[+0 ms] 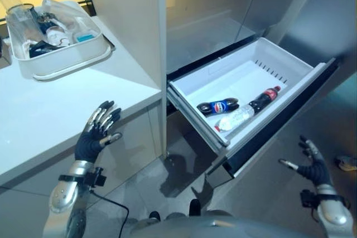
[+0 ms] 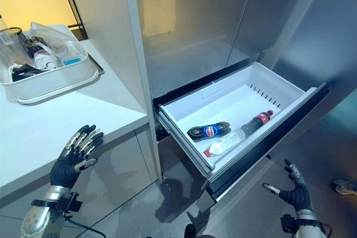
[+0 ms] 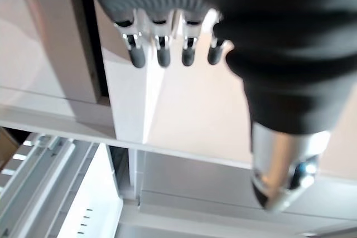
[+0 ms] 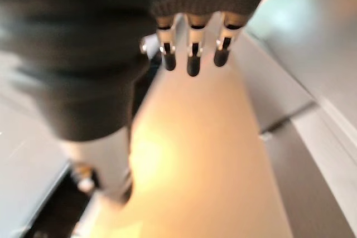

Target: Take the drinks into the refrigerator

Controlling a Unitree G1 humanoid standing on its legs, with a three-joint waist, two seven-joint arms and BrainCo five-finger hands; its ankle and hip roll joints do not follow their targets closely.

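Fridge drawer point(image 1: 290, 85) pulled wide open, three drinks laid inside: dark cola bottle point(image 1: 217, 106), red-capped cola bottle point(image 1: 264, 98), clear water bottle point(image 1: 235, 119) touching both. Left hand point(image 1: 93, 135) spread empty by counter point(image 1: 67, 96) edge. Right hand point(image 1: 312, 165) held open, nothing gripped. Tray point(image 1: 61, 59) of clutter parked on counter.

A shoe point(image 1: 347, 163) is cut off at the edge; the tray's point(image 1: 67, 59) contents include a clear jar and plastic bags.
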